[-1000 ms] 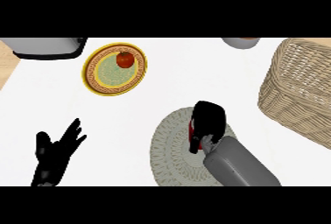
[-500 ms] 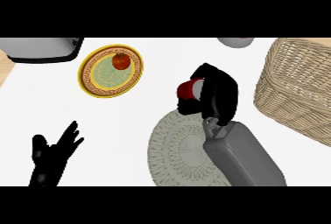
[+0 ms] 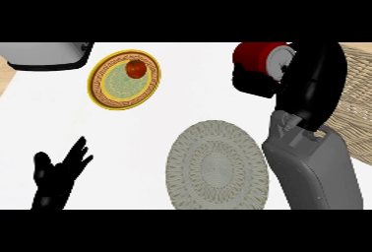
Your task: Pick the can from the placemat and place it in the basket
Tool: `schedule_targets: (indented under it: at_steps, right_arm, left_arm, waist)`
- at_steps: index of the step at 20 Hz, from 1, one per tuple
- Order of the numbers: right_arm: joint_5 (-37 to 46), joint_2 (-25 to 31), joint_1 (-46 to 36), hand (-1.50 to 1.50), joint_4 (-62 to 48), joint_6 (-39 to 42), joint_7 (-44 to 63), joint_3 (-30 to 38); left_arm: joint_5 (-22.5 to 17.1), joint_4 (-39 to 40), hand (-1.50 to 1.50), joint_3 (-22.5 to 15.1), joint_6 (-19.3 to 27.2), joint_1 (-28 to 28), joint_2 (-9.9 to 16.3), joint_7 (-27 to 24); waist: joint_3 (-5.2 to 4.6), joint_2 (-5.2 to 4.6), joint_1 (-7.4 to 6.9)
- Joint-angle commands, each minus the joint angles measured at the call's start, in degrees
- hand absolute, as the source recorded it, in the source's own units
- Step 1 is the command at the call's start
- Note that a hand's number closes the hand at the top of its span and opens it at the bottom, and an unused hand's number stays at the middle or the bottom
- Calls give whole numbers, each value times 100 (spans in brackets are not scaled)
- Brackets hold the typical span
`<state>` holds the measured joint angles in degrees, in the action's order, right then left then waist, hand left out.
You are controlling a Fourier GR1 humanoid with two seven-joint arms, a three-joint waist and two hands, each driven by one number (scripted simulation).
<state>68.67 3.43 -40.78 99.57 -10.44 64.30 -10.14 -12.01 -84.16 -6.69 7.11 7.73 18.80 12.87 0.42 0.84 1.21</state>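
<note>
The robot's right hand curls around a red can, holding it above the white counter just left of the wicker basket, beyond the round woven placemat. The left hand rests at lower left, fingers spread and up. A yellow-rimmed plate carrying a red fruit sits at upper left.
</note>
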Motion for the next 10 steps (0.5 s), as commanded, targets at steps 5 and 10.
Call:
schedule_targets:
  at_steps: [5, 10]
  right_arm:
    - [-184, 648, -976, 150, 522, 1313, 708, 1458]
    - [-527, 1004, -920, 150, 408, 1682, 445, 2092]
  left_arm:
    - [266, 493, 0, -235, 93, -7, -289, -11]
    - [53, 706, 0, 47, -166, -197, -117, 71]
  waist:
    - [-50, -61, -32]
    - [-48, -75, -31]
